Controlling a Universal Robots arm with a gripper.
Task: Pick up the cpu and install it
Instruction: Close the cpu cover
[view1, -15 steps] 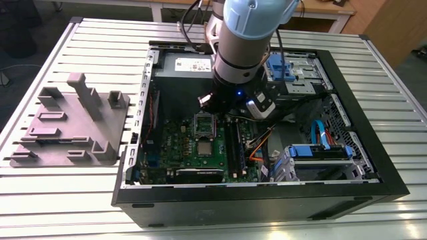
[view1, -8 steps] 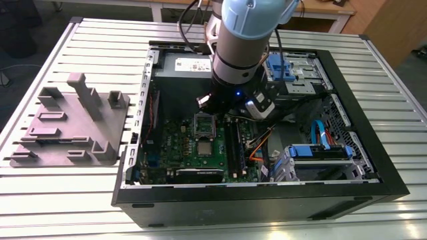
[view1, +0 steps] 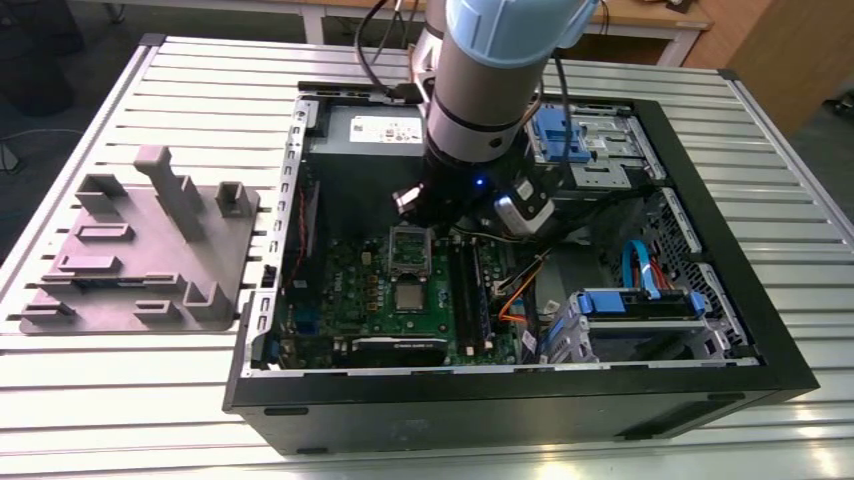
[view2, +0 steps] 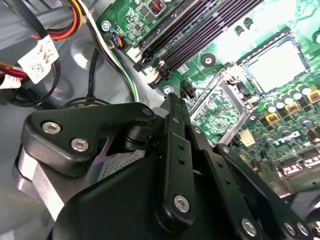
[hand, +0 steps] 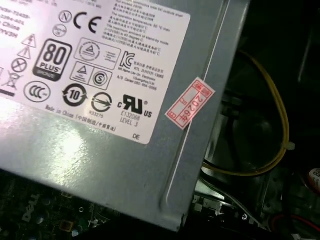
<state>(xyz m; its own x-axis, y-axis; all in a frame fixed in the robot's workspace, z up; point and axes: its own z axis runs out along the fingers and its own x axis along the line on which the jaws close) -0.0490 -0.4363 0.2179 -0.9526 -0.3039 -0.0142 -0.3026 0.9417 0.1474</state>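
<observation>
Our end effector (view1: 437, 208) hangs inside the computer case (view1: 534, 405), low over the green board (view1: 358, 300); it is shut on nothing. The cpu (view2: 276, 65) lies flat in its socket, just beyond the end effector and apart from it. The hinged clamp plate (view2: 220, 107) between them is swung open, probably to leave the chip free.

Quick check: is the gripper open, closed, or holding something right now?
Black gripper: closed, holding nothing; it hangs over the green motherboard.
</observation>
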